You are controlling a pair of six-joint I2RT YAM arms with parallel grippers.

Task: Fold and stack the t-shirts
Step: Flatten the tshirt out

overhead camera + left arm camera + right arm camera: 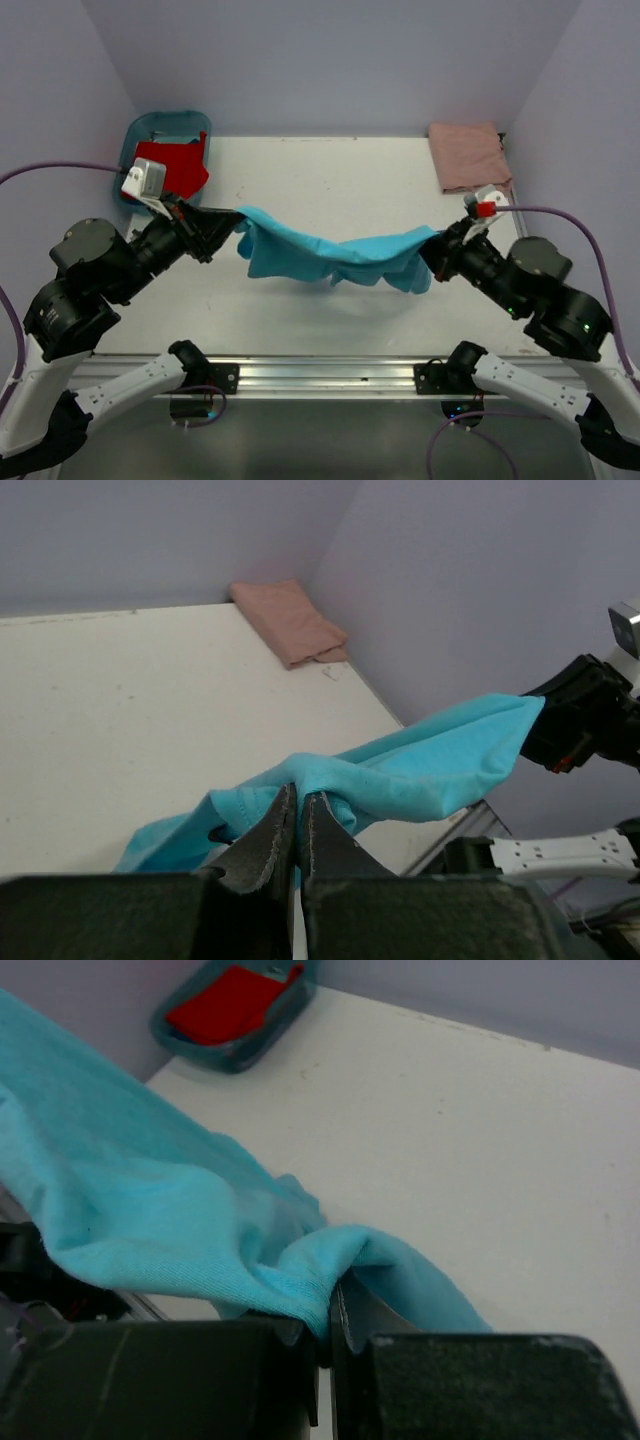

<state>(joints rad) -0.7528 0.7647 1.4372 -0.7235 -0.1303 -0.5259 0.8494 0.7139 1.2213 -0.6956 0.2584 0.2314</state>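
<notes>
**Two-arm stretch of the turquoise t-shirt (330, 255) above the table (330, 175).** My left gripper (233, 224) is clamped on one bunched edge of the shirt. The left wrist view shows both fingers pressed together with cloth pinched between them. My right gripper (438, 247) is likewise closed on the opposite end, and in the right wrist view the fabric folds over its fingertips.

I hold the two ends well apart, so the shirt hangs as a band between my arms. It sags in the middle and its lower folds droop toward the table; I cannot tell whether they touch it. I judge that this hold is meant to draw the cloth out of its crumple so that it can be spread on the middle of the table for folding. Both grips sit on gathered cloth rather than on clean corners, so the shirt may land twisted, and a slow descent seems advisable.

The pale pink t-shirt (468, 155) lies folded at the far right corner of the table, probably as the base of the stack. The red t-shirt (180, 165) rests in the blue tub (150, 128) at the far left, partly over the rim and not yet folded. By this layout, one shirt of three appears finished.
</notes>
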